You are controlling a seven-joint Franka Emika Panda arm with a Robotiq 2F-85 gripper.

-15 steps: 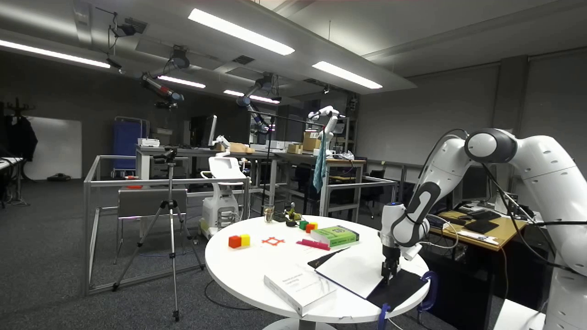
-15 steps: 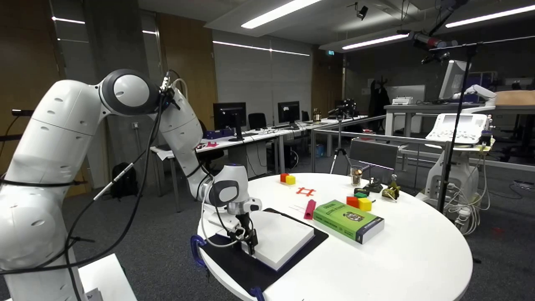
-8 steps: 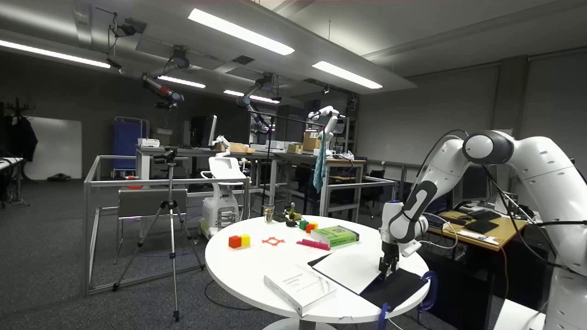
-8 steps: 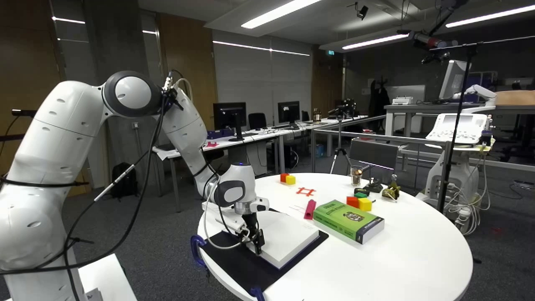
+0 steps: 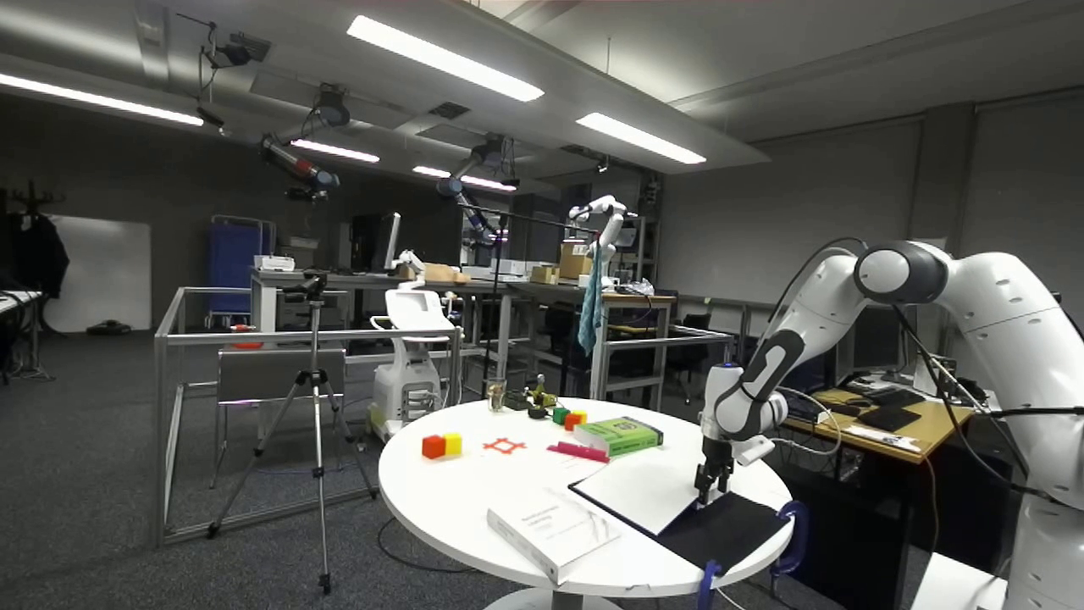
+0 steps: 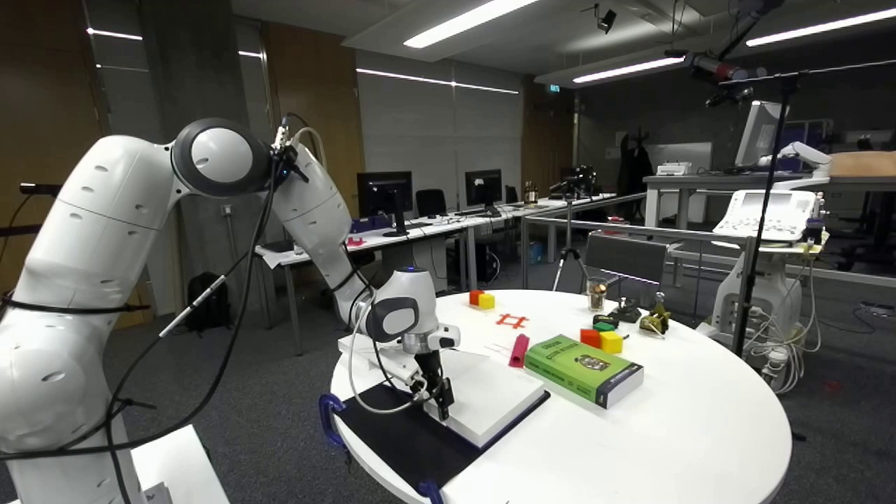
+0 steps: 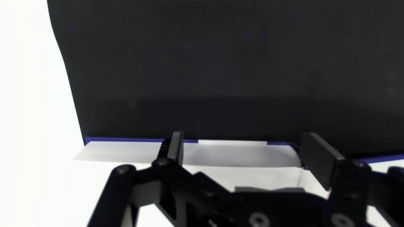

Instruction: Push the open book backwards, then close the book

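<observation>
while in an exterior view our arm (image 6: 222,155) arches from the frame's left, we point the gripper (image 7: 245,149) down, fingers (image 7: 318,157) wide apart, holding nothing, at the edge of the book (image 6: 500,397), lower centre.

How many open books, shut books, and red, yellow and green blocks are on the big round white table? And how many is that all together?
Open book: 1
Shut books: 2
Red blocks: 2
Yellow blocks: 2
Green block: 1
Total: 8
</observation>
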